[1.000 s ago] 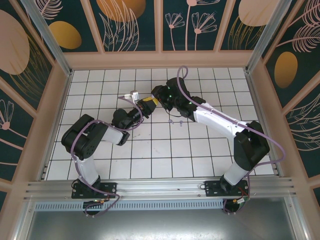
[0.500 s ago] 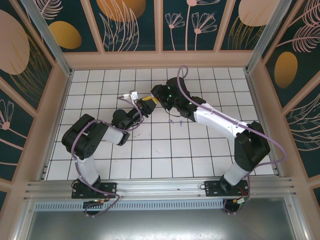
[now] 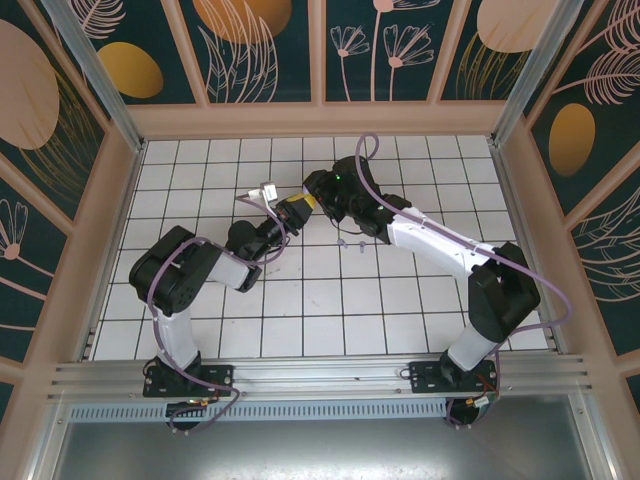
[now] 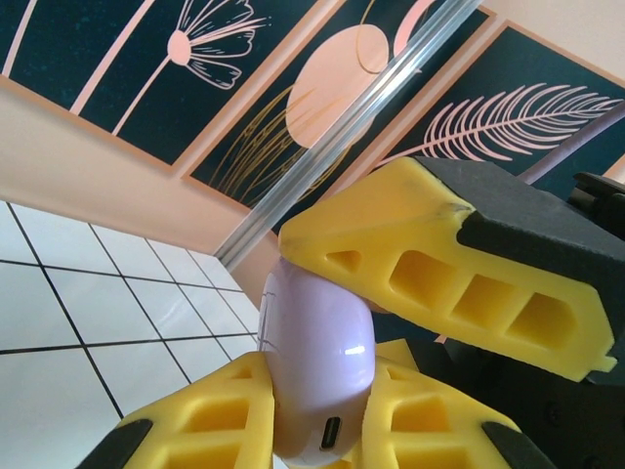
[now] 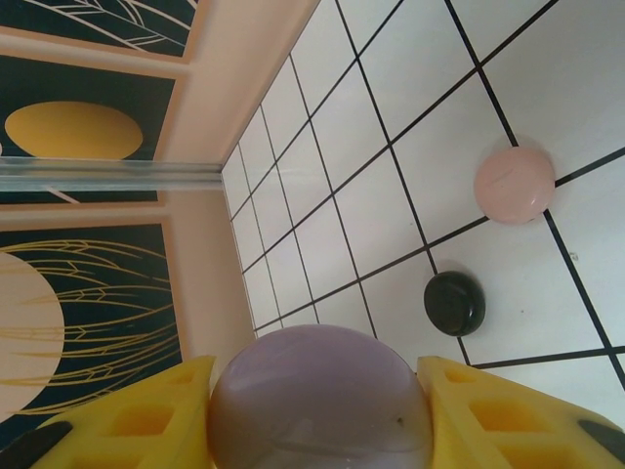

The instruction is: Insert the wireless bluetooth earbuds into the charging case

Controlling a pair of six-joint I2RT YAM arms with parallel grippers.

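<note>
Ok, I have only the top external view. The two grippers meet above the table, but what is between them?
Observer: A lavender charging case; in the left wrist view the left gripper is shut on it.
Operator: And the other arm?
Observer: The right gripper clamps the same case's rounded side, in the right wrist view.
Operator: Other cases?
Observer: A pink case and a black case lie apart on the tiled table.
</note>
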